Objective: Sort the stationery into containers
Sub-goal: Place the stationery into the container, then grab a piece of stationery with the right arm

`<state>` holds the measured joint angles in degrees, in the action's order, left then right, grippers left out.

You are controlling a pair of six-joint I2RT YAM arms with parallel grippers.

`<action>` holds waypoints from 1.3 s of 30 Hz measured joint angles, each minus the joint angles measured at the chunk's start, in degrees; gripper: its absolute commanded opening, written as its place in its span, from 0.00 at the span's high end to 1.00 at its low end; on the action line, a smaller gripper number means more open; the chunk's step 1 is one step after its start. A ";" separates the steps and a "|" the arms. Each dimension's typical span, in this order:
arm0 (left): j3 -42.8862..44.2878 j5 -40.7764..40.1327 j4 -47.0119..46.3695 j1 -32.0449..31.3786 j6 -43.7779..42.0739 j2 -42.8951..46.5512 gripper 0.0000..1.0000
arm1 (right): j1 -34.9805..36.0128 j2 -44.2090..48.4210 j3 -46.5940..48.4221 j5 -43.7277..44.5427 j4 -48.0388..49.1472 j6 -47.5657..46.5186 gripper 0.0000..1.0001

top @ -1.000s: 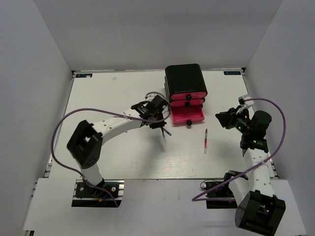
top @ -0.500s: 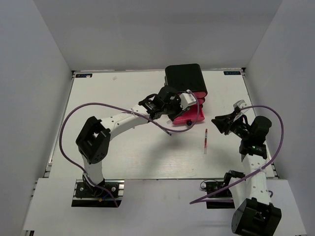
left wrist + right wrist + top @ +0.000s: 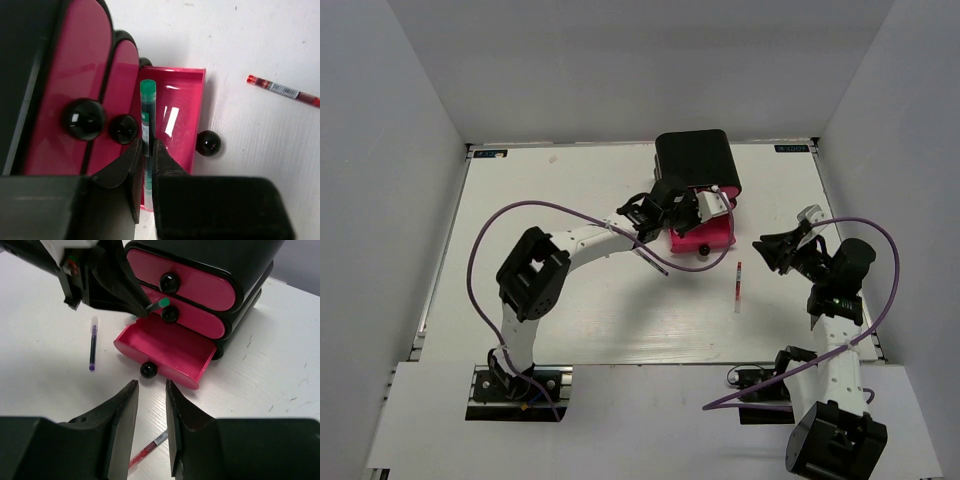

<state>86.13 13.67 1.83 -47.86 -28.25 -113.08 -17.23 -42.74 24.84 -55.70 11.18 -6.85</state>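
The left hand (image 3: 148,150) is pressed tight on a thin green pen (image 3: 146,125), gripping it partway along the barrel. It holds the pen over the bottom drawer (image 3: 177,112), the only one pulled out of the glossy black case (image 3: 692,158). The pen lies along the drawer's length with its green end pointing toward the drawer's right end. That end sits just beside the round black knob (image 3: 123,129) of the middle drawer (image 3: 192,317). From here I can't tell whether the pen touches the drawer's floor or hangs just above it. The middle drawer and the top drawer (image 3: 192,282) above it are both shut into the case, pink fronts flush.

The right hand (image 3: 150,415) is off to the right front of the case, above the white desk (image 3: 540,200). It faces the drawers with its two fingers (image 3: 124,412) spread apart and nothing between them.

Two more pens lie flat on the desk in front of the case. A red pen (image 3: 738,281) lies just right of the open drawer's front, near the right hand. A purple pen (image 3: 93,346) lies to the left front of the case, apart from the drawer.
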 measured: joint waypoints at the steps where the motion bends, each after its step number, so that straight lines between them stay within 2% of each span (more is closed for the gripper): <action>1: 0.00 0.24 -0.37 0.00 0.00 -0.98 0.94 | -0.15 0.00 -0.24 0.00 0.17 0.00 0.64; 3: 0.02 0.33 -0.94 0.00 0.20 -2.40 0.88 | -0.44 0.00 -0.42 -0.07 0.15 0.00 0.63; 4: 0.02 0.31 -1.11 0.00 0.28 -2.93 0.76 | -0.59 0.00 -0.42 -0.20 0.31 0.00 0.61; 7: 0.04 0.24 -1.70 0.00 1.20 -3.78 0.61 | -1.11 -0.09 -0.42 -0.52 0.59 0.02 0.52; 8: 0.11 0.22 -1.81 0.00 1.44 -3.82 0.51 | -1.27 -0.20 -0.42 -0.90 0.66 -0.09 0.48; 10: 0.55 0.15 -2.12 0.00 2.03 -3.82 0.48 | -1.55 -0.68 -0.42 -1.97 0.59 -0.44 0.44; 13: 1.16 0.13 -2.71 0.00 3.48 -3.54 0.44 | -1.84 -1.86 -0.42 -4.50 0.39 -1.14 0.44; 17: 1.57 0.42 -2.08 -0.13 6.08 -1.07 0.37 | -1.88 -2.21 -0.42 -7.30 -0.87 -1.81 0.51; 21: -0.59 -1.25 -1.31 -0.48 11.02 6.62 0.29 | -1.53 -3.48 1.07 -5.18 -6.27 -4.39 0.55; 25: -6.05 -7.13 1.99 -0.17 20.96 20.55 0.09 | 0.35 -9.38 6.80 2.84 -15.85 -8.41 0.55; 27: -9.84 -11.47 4.17 0.39 26.05 27.98 0.01 | 1.86 -12.52 9.35 7.54 -19.80 -10.03 0.58; 31: -21.14 -21.11 8.92 1.51 34.67 41.42 0.01 | 6.29 -17.00 11.19 17.11 -24.61 -11.67 0.62; 35: -32.24 -28.30 14.32 2.29 40.39 48.22 0.01 | 12.26 -19.82 11.15 26.18 -27.21 -11.69 0.49; 39: -40.65 -31.85 18.08 2.51 43.19 51.69 0.01 | 17.55 -22.73 10.99 33.99 -28.46 -11.54 0.47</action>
<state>45.47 -18.17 19.90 -45.34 14.94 -61.39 0.32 -65.47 35.83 -21.71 -17.28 -18.39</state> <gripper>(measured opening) 0.992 0.529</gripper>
